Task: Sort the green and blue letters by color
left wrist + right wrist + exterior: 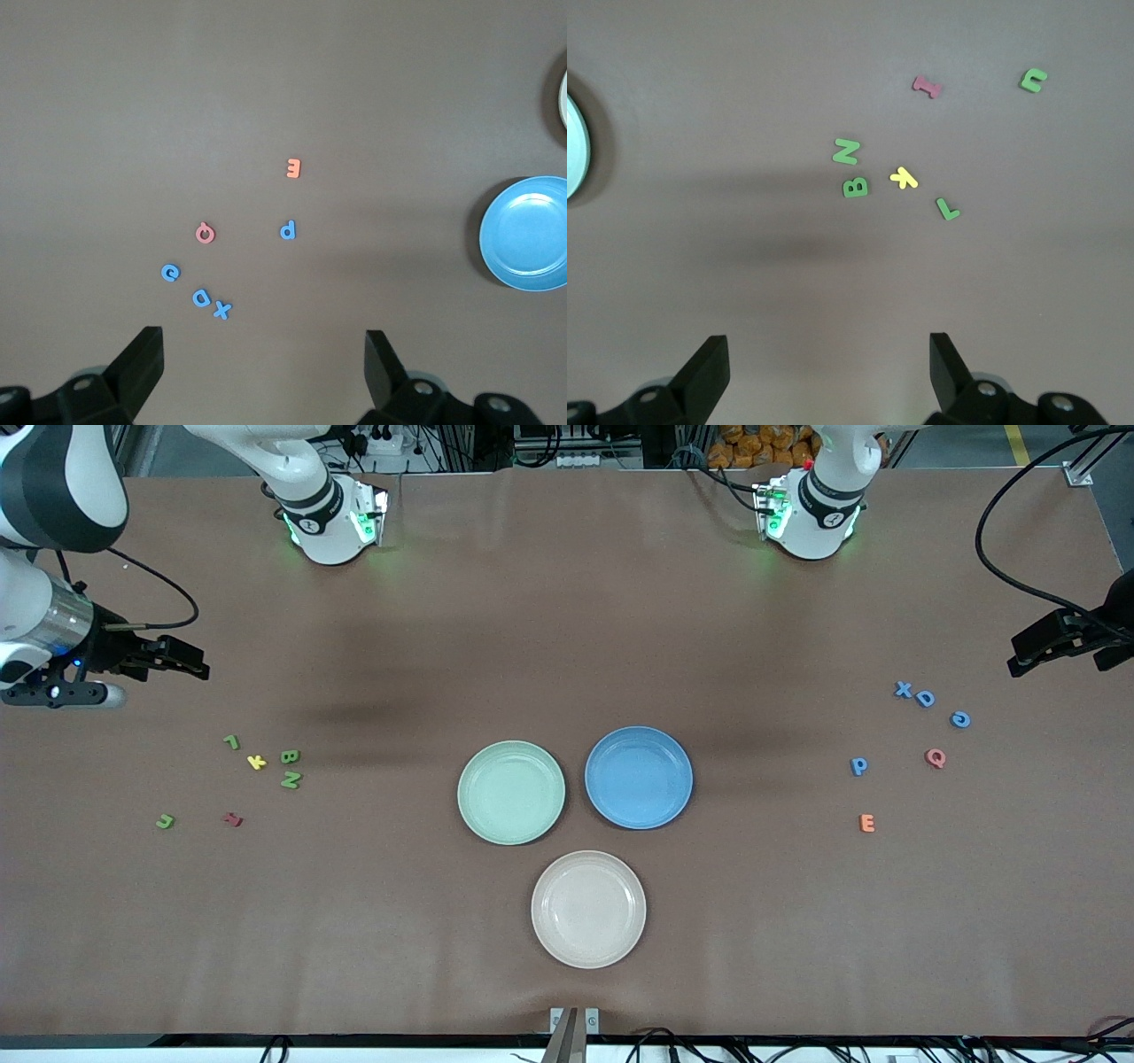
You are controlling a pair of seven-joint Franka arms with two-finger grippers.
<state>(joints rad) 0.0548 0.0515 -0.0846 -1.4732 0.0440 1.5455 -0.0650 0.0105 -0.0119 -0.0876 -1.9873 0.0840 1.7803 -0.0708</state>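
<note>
Yellow K (pixel 256 762) among green letters (pixel 290 756); left hand (pixel 266 367), right hand (pixel 829 372) agape, empty.

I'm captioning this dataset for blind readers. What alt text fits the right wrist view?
The open right gripper hangs above a brown table, over scattered small letters: green N, B, L and a hook shape, plus a yellow K and dark red letter.

Even overhead light, all views sharp
Soft arm shadows smear the table (pixel 567 646) above the blue plate (pixel 639 778); faint sheen on its rim; no glare.
</note>
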